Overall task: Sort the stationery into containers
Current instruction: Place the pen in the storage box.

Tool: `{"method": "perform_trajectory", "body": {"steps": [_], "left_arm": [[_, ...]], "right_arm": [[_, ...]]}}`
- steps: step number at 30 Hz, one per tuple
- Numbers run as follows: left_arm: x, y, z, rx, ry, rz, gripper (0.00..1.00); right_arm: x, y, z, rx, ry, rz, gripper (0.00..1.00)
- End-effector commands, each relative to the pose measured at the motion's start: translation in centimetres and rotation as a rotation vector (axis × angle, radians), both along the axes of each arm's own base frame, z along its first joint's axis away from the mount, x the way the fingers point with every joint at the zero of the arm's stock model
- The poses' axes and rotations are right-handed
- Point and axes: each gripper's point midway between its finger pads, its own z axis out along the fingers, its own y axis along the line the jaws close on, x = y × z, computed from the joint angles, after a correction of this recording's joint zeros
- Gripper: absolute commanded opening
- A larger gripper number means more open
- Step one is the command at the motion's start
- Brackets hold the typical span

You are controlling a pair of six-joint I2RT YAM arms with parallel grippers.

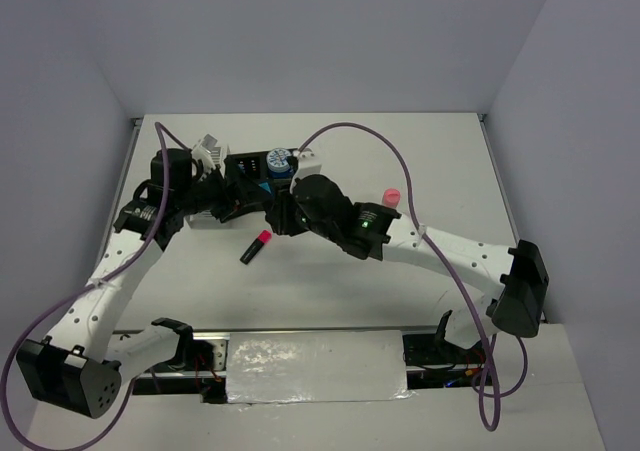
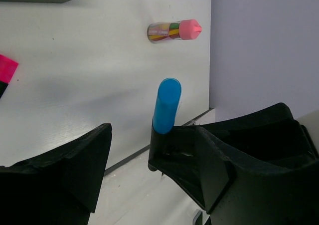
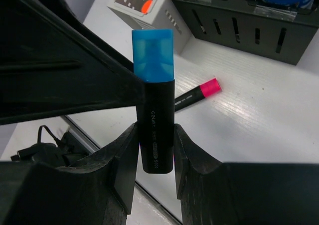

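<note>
Three highlighters are in view: one blue-capped highlighter [image 3: 154, 110], one pink-capped highlighter [image 1: 256, 246], and a third showing only its orange cap [image 3: 146, 6]. There are two slatted desk organizers, one white organizer [image 3: 127, 5] and one black organizer [image 3: 239, 30]. Only one blue-white roll [image 1: 279, 163] can be counted with certainty. There is one pink-capped tube [image 2: 174, 31]. There are two robot arms, the left arm [image 1: 100, 291] and the right arm [image 1: 450, 256].

The white table [image 1: 330, 281] carries a pink-capped highlighter [image 1: 256, 246], a pink-tipped stick [image 1: 391, 196], a white organizer [image 3: 142, 8] and, seemingly touching it, a black organizer [image 3: 239, 28].
</note>
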Motion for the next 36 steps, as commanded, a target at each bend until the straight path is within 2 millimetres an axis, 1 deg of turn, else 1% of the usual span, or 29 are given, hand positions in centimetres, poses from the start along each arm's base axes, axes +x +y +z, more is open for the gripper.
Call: {"method": "perform_trajectory", "body": {"steps": [1, 6, 8, 10, 11, 12, 14, 15, 16, 17, 18, 19, 20, 21, 22, 23, 24, 25, 26, 27, 28, 29, 30, 31, 32, 33, 34, 35, 36], "left_arm": [[0.3, -1.0, 0.9, -0.043, -0.032, -0.033, 0.79], [0.7, -1.1, 0.7, -0.048, -0.031, -0.03, 0.78], [0.9, -1.1, 0.7, -0.053, -0.035, -0.028, 0.74], [1.1, -1.2, 1.0, -0.058, -0.05, -0.029, 0.65], [1.3, -1.3, 1.1, -0.059, -0.052, -0.031, 0.59], [1.3, -1.3, 1.2, -0.059, -0.053, -0.035, 0.42], [1.6, -1.5, 1.1, -0.052, -0.046, -0.042, 0.26], [1.6, -1.5, 1.1, -0.05, -0.048, -0.049, 0.14], [1.7, -1.5, 0.9, -0.041, -0.042, -0.051, 0.09], [1.9, -1.4, 1.0, -0.032, -0.045, -0.048, 0.0], [2.2, -1.2, 1.1, -0.016, -0.053, -0.035, 0.0], [2.4, -0.9, 1.0, 0.01, -0.069, -0.034, 0.0], [2.7, -0.5, 1.4, 0.039, -0.078, -0.019, 0.0], [3.6, 0.7, 1.2, 0.127, -0.116, 0.019, 0.0], [4.5, 1.9, 2.0, 0.184, -0.148, 0.06, 0.0], [4.7, 3.3, 1.4, 0.256, -0.132, 0.102, 0.0], [5.9, 6.4, 1.0, 0.386, -0.154, 0.206, 0.0], [6.5, 7.9, 1.5, 0.444, -0.169, 0.262, 0.0], [6.9, 9.1, 1.6, 0.488, -0.181, 0.305, 0.0], [7.5, 10.8, 1.7, 0.55, -0.195, 0.36, 0.0], [8.0, 13.0, 1.9, 0.629, -0.204, 0.456, 0.0], [8.6, 14.1, 2.4, 0.662, -0.226, 0.512, 0.0], [8.9, 15.3, 2.6, 0.704, -0.234, 0.563, 0.0], [9.4, 17.0, 2.6, 0.766, -0.232, 0.643, 0.0], [9.6, 17.7, 2.6, 0.791, -0.231, 0.681, 0.0], [10.1, 18.3, 2.8, 0.814, -0.25, 0.706, 0.0], [10.4, 18.9, 3.1, 0.836, -0.263, 0.736, 0.0], [10.6, 19.1, 3.0, 0.86, -0.276, 0.734, 0.0], [11.2, 19.2, 3.1, 0.858, -0.307, 0.749, 0.0]], "right_arm": [[0.1, 1.3, 3.3, 0.076, -0.062, 0.027, 0.0], [-0.2, 1.8, 3.5, 0.086, -0.073, 0.055, 0.0], [-0.3, 2.1, 3.6, 0.088, -0.075, 0.072, 0.0], [-0.4, 2.3, 3.6, 0.084, -0.083, 0.094, 0.0], [-0.5, 2.3, 3.5, 0.08, -0.083, 0.097, 0.0], [-0.4, 2.3, 3.6, 0.081, -0.09, 0.1, 0.0], [-0.5, 2.3, 3.5, 0.084, -0.097, 0.111, 0.0], [-0.6, 2.4, 4.1, 0.099, -0.116, 0.12, 0.01], [-0.7, 2.5, 4.2, 0.102, -0.12, 0.134, 0.02], [-0.7, 2.5, 4.1, 0.097, -0.122, 0.141, 0.07], [-0.6, 2.5, 4.1, 0.096, -0.129, 0.145, 0.38], [-0.5, 2.4, 4.0, 0.093, -0.134, 0.144, 0.55], [0.3, 1.7, 3.4, 0.086, -0.123, 0.122, 0.75], [0.7, 1.0, 3.5, 0.104, -0.102, 0.097, 0.77], [1.2, 0.0, 2.3, 0.095, -0.069, 0.08, 0.78], [2.8, -1.5, 2.0, 0.112, -0.057, 0.033, 0.79], [3.3, -2.9, 2.8, 0.141, -0.066, 0.012, 0.79], [3.7, -4.2, 1.4, 0.128, -0.045, -0.013, 0.79], [5.2, -5.9, 1.4, 0.126, -0.055, -0.059, 0.79], [5.9, -7.0, 1.3, 0.114, -0.06, -0.092, 0.79], [6.8, -8.3, 0.4, 0.064, -0.046, -0.127, 0.79], [8.6, -10.3, -0.1, 0.028, -0.037, -0.206, 0.8], [10.0, -11.2, 0.7, 0.014, -0.036, -0.257, 0.8], [10.9, -12.3, -2.4, -0.079, 0.051, -0.307, 0.78], [12.0, -13.3, -3.1, -0.118, 0.07, -0.355, 0.76], [13.8, -13.9, -2.1, -0.117, 0.066, -0.392, 0.71], [14.4, -14.2, -5.5, -0.204, 0.146, -0.407, 0.57], [15.0, -14.1, -6.1, -0.227, 0.167, -0.408, 0.51], [16.2, -13.6, -5.4, -0.222, 0.159, -0.407, 0.44]]}}
